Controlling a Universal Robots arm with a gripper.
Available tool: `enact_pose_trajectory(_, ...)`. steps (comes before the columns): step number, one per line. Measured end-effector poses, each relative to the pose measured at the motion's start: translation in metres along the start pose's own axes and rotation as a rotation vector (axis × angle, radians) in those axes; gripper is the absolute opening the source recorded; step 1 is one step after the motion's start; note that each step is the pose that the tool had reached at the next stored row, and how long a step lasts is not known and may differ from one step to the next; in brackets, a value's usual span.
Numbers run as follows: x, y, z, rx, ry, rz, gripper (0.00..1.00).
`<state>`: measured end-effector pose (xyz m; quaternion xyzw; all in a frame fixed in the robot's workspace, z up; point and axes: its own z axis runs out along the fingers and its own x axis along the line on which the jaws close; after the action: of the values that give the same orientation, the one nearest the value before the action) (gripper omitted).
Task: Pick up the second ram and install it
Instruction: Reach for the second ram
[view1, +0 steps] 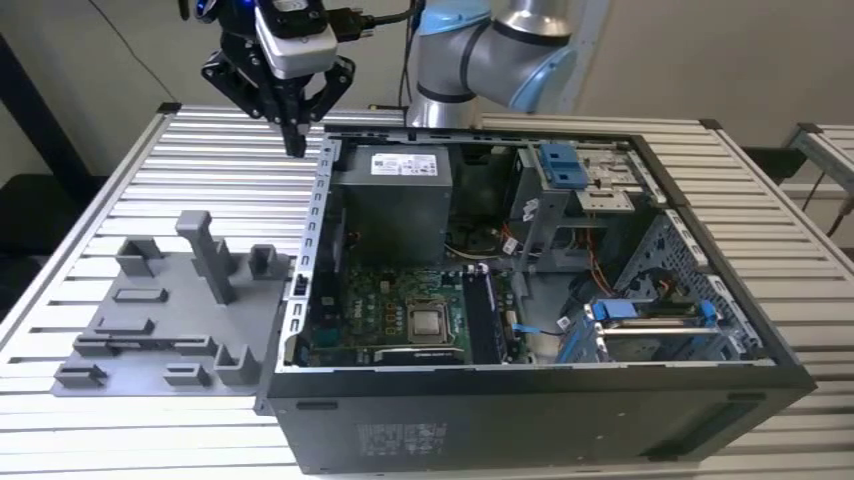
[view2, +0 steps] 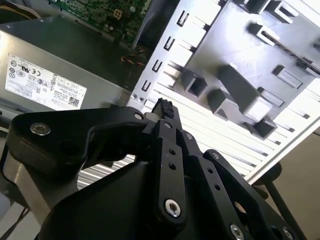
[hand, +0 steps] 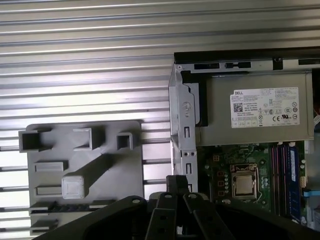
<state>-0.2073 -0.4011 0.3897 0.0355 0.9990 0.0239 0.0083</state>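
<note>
Hovering over the table (view1: 134, 180) just outside the case (view1: 534, 420), the gripper (view1: 296, 148) is pinching its fingers together on nothing. The ram (hand: 294, 175) is seemingly standing in the grey holder plate.

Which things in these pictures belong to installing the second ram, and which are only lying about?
For the job:
gripper, jaws closed and empty
ram stick, seemingly standing in the grey holder plate
grey holder plate

Only lying about:
power supply box
processor
blue drive bracket
slatted table
</note>
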Motion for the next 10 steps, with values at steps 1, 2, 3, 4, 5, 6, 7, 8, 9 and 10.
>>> enact_pose_trajectory(1, 0.0021, -0.0001, 0.0001, 0.0, 0.0001, 0.0, 0.11)
enact_pose_trajectory(2, 0.0042, -0.0003, 0.0001, 0.0, 0.0001, 0.0, 0.11)
enact_pose_trajectory(3, 0.0062, -0.0004, 0.0001, 0.0, 0.0002, 0.0, 0.11)
enact_pose_trajectory(4, 0.0082, -0.0006, 0.0002, 0.0, 0.0003, 0.0, 0.11)
enact_pose_trajectory(5, 0.0103, -0.0007, 0.0002, 0.0, 0.0003, 0.0, 0.11)
enact_pose_trajectory(6, 0.0124, -0.0009, 0.0003, 0.0, 0.0004, 0.0, 0.11)
enact_pose_trajectory(7, 0.0145, -0.001, 0.0003, 0.0, 0.0004, 0.0, 0.11)
enact_pose_trajectory(8, 0.0169, -0.0012, 0.0004, 0.0, 0.0005, 0.0, 0.11)
enact_pose_trajectory(9, 0.0191, -0.0014, 0.0004, 0.0, 0.0005, 0.0, 0.11)
enact_pose_trajectory(10, 0.0215, -0.0015, 0.0005, 0.0, 0.0006, 0.0, 0.11)
